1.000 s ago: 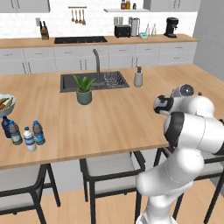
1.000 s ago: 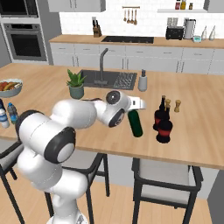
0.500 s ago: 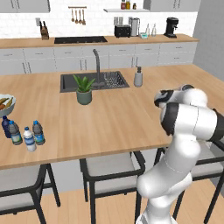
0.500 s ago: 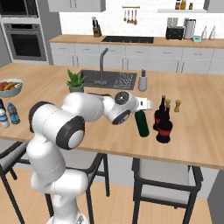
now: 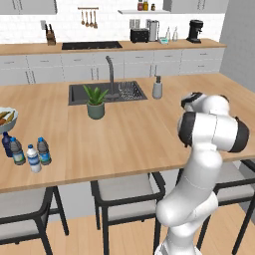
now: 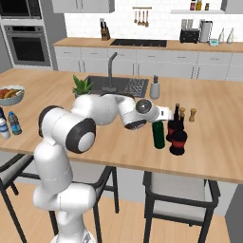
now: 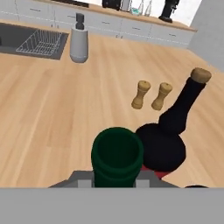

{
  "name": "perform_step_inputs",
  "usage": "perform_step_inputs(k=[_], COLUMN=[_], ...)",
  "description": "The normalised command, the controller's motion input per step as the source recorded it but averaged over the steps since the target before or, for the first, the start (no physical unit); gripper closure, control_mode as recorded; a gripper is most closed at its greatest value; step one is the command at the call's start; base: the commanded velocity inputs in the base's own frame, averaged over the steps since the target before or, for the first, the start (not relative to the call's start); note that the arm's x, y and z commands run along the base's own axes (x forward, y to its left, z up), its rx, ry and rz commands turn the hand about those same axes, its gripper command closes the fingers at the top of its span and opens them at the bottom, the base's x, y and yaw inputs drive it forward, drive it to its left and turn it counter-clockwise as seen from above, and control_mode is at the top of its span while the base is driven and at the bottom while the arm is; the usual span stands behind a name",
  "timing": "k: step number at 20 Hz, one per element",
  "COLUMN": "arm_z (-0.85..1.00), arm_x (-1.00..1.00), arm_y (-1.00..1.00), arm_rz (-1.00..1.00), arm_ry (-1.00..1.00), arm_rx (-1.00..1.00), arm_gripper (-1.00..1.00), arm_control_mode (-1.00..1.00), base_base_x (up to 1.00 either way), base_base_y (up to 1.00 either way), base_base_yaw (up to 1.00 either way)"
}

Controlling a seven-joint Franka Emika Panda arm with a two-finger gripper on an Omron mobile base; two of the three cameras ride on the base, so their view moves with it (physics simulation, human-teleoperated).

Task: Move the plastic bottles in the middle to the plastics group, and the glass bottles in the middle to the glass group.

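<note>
Four small bottles stand at the counter's near left edge in the left base view: blue-capped white bottle (image 5: 33, 158), blue-capped bottle (image 5: 43, 151), grey bottle (image 5: 17, 151), dark blue bottle (image 5: 6, 144). Fruit bowl (image 5: 6, 118) just behind them, holding orange and green produce. Potted plant (image 5: 95, 101) beside the sink (image 5: 107, 92); soap dispenser (image 5: 157, 88) to the sink's right.

Right base view: gripper (image 6: 167, 114) at the neck of the green wine bottle (image 6: 158, 135), which stands upright on the counter, just beside two red-labelled dark bottles (image 6: 178, 137). Wooden shakers (image 6: 192, 115) behind these.

Hand view: wine bottle's round top (image 7: 117, 153) sits between the finger bases at the bottom edge; whether the fingers clamp it cannot be told. One dark bulbous bottle (image 7: 168, 140) touches its right side. Two shakers (image 7: 150, 95) side by side; dish rack (image 7: 42, 41) in the sink, contents not discernible
</note>
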Motion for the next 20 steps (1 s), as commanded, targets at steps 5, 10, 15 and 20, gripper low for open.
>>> perform_step_inputs(k=[5,10,15,20], arm_z=[-0.36,-0.37,-0.30,-0.27], arm_x=[0.00,-0.01,0.00,0.00], arm_y=[-0.15,0.03,0.13,0.12], arm_rz=[0.00,0.00,0.00,0.00], arm_ry=[0.00,0.00,0.00,0.00], arm_rx=[0.08,0.02,0.00,0.00], arm_gripper=[1.00,1.00,1.00,-1.00], arm_control_mode=[-1.00,-1.00,-1.00,-1.00], base_base_x=[0.00,0.00,0.00,0.00], base_base_y=[0.00,0.00,0.00,0.00], base_base_yaw=[0.00,0.00,0.00,0.00])
